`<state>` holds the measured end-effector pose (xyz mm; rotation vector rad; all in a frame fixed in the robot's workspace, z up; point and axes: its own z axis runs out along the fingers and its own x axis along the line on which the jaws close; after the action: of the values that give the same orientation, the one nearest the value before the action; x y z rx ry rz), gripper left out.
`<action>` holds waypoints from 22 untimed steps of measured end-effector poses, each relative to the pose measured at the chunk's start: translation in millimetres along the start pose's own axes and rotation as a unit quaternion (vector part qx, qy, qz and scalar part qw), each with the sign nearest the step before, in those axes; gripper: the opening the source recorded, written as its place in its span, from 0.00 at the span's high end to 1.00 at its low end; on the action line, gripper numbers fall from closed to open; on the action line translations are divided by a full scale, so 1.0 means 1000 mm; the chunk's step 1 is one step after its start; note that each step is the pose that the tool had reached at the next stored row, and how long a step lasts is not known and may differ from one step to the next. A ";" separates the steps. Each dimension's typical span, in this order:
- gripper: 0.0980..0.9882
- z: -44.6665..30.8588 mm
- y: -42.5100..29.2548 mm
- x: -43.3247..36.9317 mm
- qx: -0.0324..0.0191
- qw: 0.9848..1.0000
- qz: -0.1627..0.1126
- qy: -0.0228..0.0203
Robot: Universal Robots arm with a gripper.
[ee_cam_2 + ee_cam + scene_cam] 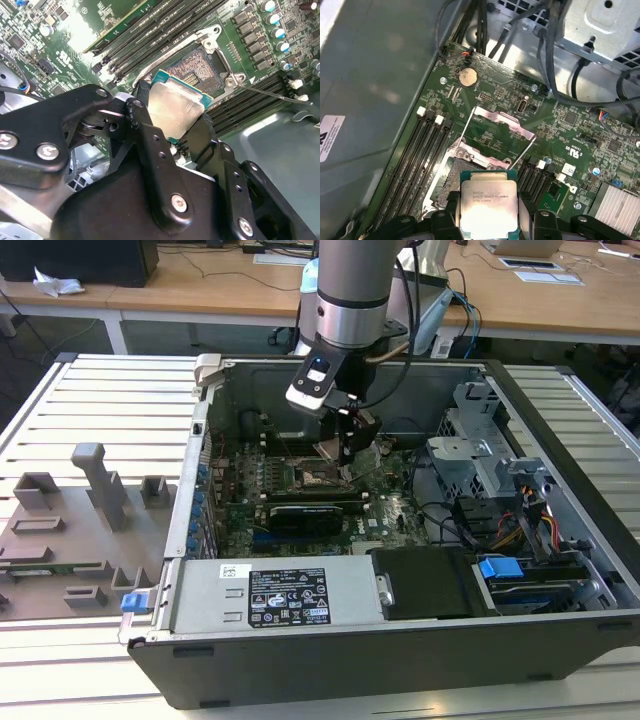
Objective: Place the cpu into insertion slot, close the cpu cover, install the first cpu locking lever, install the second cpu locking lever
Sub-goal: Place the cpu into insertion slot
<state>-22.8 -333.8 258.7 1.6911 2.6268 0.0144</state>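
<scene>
1. The gripper (487,220) is clamped on the cpu (487,202), pinching it by two opposite edges
2. The cpu hangs close above the insertion slot (197,70), whose dark centre lies bare, so it is not yet seated
3. Beyond, the cpu cover (500,122) stands swung open and both locking levers (465,127) are unhooked; I judge all four steps remain

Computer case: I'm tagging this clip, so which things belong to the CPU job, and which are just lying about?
Job: gripper holding the cpu; insertion slot; cpu cover, open.
Lying about: grey fixtures on the table; power supply; drive cage; coin cell.
</scene>
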 end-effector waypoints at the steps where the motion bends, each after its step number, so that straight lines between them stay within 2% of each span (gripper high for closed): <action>1: 0.50 0.0000 0.0000 0.0000 0.000 1.000 0.007 -0.001; 10: 0.50 0.0000 0.0000 0.0000 0.002 0.999 0.045 -0.003; 14: 0.50 0.0001 0.0000 0.0000 0.003 0.997 0.073 -0.005; 22: 0.50 0.0001 0.0000 0.0000 0.004 0.995 0.103 -0.008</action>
<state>-22.8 -333.8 258.6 1.9490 2.4319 -0.0051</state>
